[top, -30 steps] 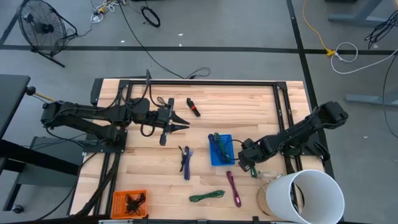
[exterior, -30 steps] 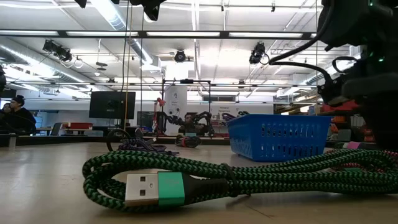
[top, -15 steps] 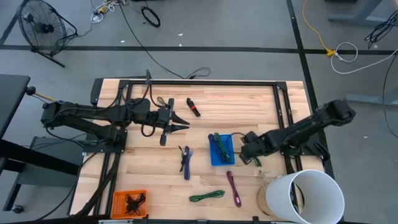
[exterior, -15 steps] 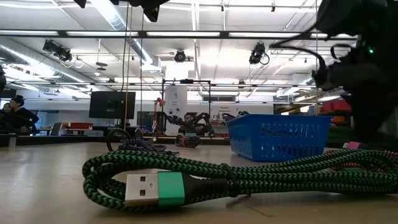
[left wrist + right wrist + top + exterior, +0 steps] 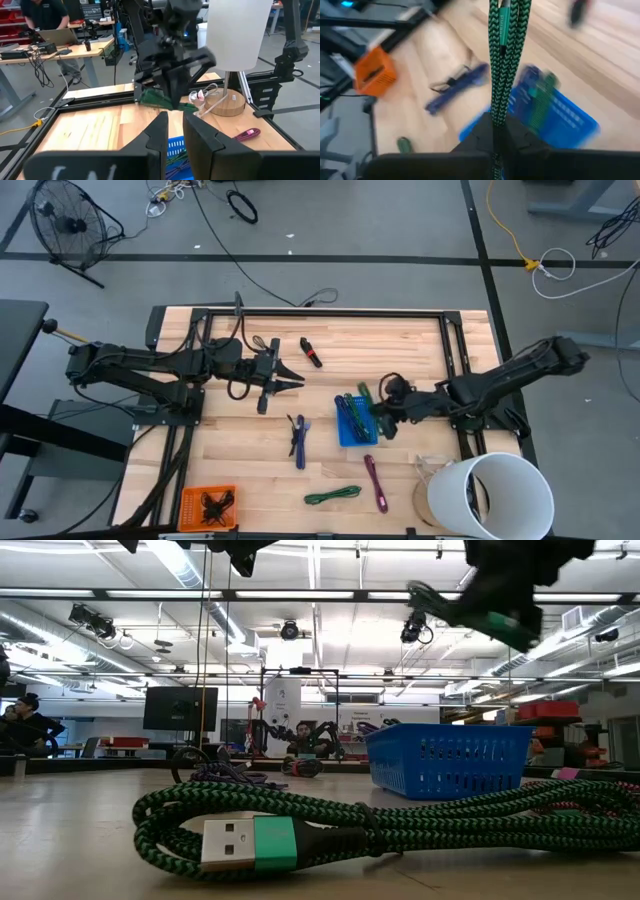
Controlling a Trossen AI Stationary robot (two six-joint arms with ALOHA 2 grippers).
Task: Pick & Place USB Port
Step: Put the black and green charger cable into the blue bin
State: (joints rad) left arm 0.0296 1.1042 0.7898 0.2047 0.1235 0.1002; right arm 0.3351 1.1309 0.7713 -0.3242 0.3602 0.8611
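Right tool (image 5: pixel 378 418) clamped on green cable (image 5: pixel 501 55) above blue basket (image 5: pixel 357 437); cable ends cut off, fingertips hidden.

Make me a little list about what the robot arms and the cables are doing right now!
right gripper: shut on a green cable, lifted at the blue basket's right edge
left gripper: waiting over bare wood, upper left of the basket, nothing held
blue basket: mid-table, a green and a dark blue cable already inside
table: a green cable, a purple cable, a dark blue cable, a black and red item
orange bin: front left corner, dark things inside
white cylinder: front right corner
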